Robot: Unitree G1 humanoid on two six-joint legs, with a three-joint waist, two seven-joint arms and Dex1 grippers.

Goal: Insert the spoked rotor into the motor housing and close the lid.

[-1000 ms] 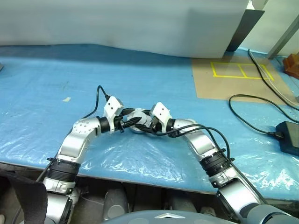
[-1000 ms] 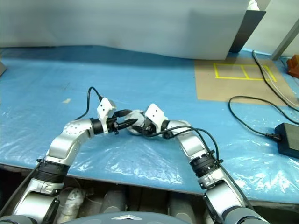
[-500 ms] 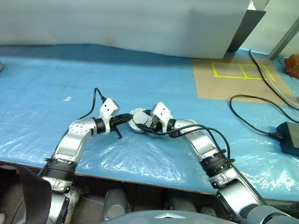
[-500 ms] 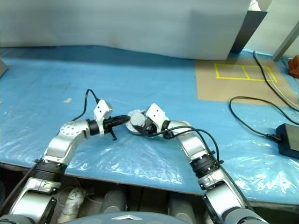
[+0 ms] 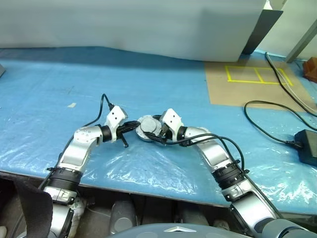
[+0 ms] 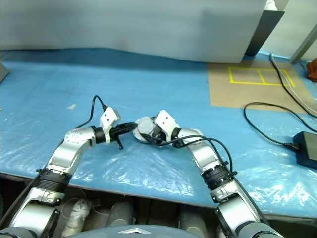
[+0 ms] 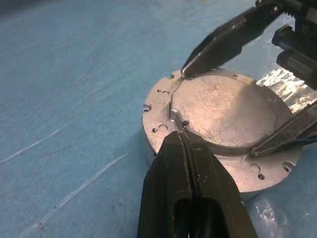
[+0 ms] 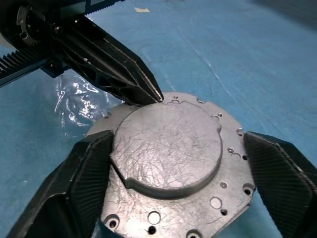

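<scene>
A round silver-grey metal body [image 7: 223, 114] lies on the blue sheet between my two hands, closed on top by a face with a raised centre and small holes around its flange. I cannot tell whether that face is the lid on the motor housing. The spoked rotor is hidden or out of view. My left gripper [image 7: 178, 134] is shut, its tip touching the flange at the raised centre's edge. My right gripper [image 8: 176, 136] is open, one black finger [image 8: 84, 173] against the raised centre and the other [image 8: 277, 168] out at the rim.
The table [image 5: 59, 74] is covered with blue plastic sheet. A brown board with yellow tape marks [image 5: 252, 74] lies at the back right. Black cables [image 5: 267, 119] and a black power adapter [image 5: 307, 146] sit at the right. A small white scrap [image 5: 72, 105] lies at the left.
My left gripper has shut and dropped a little, so its tip now rests on the metal face. My right gripper's fingers have spread wider around the raised centre.
</scene>
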